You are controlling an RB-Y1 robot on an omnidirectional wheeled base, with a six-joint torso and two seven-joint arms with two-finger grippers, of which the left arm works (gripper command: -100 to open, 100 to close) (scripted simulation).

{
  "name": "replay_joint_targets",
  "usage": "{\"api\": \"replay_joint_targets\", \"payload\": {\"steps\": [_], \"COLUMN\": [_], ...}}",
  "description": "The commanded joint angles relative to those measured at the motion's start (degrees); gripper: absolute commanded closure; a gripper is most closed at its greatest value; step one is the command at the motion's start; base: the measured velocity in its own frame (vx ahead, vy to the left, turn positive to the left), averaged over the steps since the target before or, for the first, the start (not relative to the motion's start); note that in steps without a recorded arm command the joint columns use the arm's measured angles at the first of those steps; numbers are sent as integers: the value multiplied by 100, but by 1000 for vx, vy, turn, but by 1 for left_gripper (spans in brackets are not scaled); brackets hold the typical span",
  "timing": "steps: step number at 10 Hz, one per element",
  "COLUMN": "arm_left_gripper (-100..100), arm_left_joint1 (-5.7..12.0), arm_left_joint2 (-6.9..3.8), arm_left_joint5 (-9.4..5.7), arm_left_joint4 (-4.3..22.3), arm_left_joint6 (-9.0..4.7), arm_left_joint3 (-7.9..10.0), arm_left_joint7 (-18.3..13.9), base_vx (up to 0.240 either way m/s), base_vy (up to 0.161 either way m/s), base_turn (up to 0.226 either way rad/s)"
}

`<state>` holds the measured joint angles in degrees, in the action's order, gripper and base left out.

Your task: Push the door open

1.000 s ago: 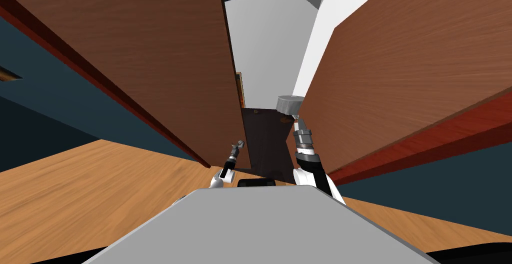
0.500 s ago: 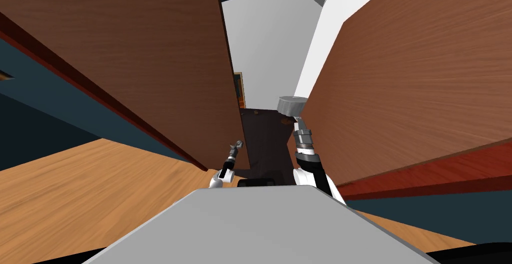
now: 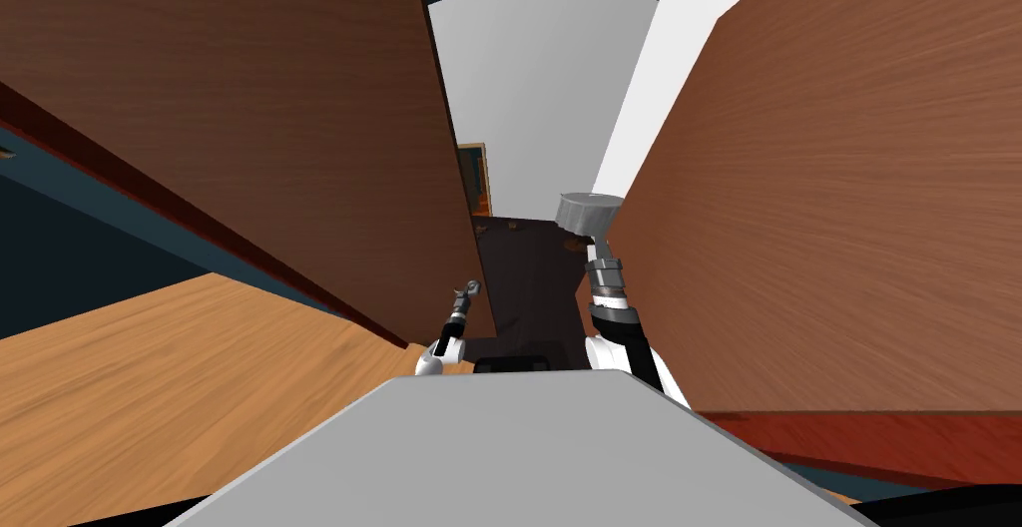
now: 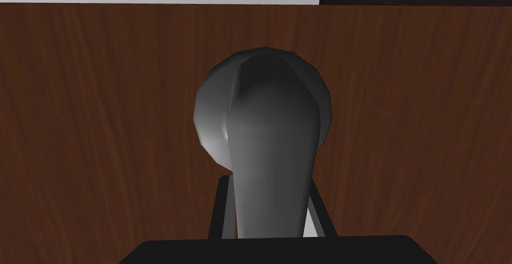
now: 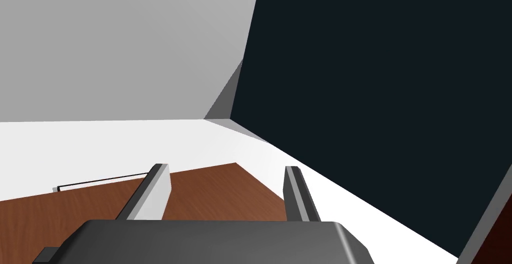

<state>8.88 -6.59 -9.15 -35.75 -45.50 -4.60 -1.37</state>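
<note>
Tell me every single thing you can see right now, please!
left door: one, brown wood, on my left
right door: one, brown wood, on my right, a gap between the two
handle: one, grey, on the left door
end of my right arm: one, grey, round, at the right door's edge
picture frame: one, brownish, seen through the gap
grey wall: one, beyond the gap
white wall: one, beside the grey one
dark blue wall: one, left of the doors
wooden floor: light brown, on this side
dark floor: beyond the gap
left pincer: one, shut on the handle
right pincer: one, open, by the right door
</note>
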Motion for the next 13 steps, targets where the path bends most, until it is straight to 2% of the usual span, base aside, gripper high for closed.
{"api": "replay_joint_targets", "payload": {"steps": [1, 9, 12, 13], "arm_left_gripper": [100, 100, 100, 100], "arm_left_joint1": [82, 103, 109, 90], "arm_left_joint2": [-72, -80, -83, -85], "arm_left_joint5": [-74, -274, -331, -317], "arm_left_joint4": [111, 236, 272, 278], "arm_left_joint6": [-79, -100, -107, -87], "arm_left_joint3": [189, 735, 890, 853], "arm_left_joint7": [34, 246, 306, 290], "base_vx": [183, 185, 162, 65], "base_vy": [-125, -92, -92, -41], "base_turn": [65, 62, 52, 37]}}
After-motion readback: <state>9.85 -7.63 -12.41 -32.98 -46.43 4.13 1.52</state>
